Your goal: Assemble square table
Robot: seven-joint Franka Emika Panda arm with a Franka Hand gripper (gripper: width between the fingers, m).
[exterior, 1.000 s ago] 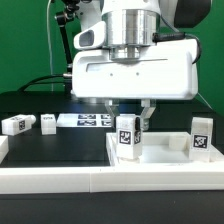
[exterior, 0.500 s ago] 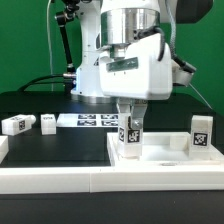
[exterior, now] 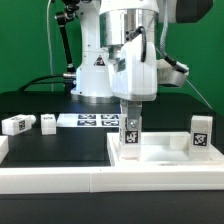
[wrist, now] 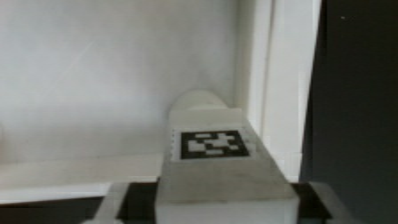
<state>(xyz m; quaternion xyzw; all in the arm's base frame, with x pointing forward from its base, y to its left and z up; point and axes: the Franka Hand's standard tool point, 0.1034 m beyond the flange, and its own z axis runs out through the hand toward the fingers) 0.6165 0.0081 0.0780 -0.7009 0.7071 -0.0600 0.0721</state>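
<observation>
The square table's white slab lies at the exterior view's right. My gripper points straight down over the slab's near-left part and is shut on a white tagged leg, which stands upright on the slab. In the wrist view the leg fills the space between my two fingers, tag facing the camera, with the slab's pale surface behind it. A second leg stands upright on the slab's right side. Two more legs lie on the black table at the left.
The marker board lies flat on the black table behind the slab, in front of the arm's base. A long white rail runs along the front edge, with a raised end at the far left.
My hand has turned about its upright axis, from broad side on to narrow side on, and the held leg has turned with it in the same spot on the slab.
</observation>
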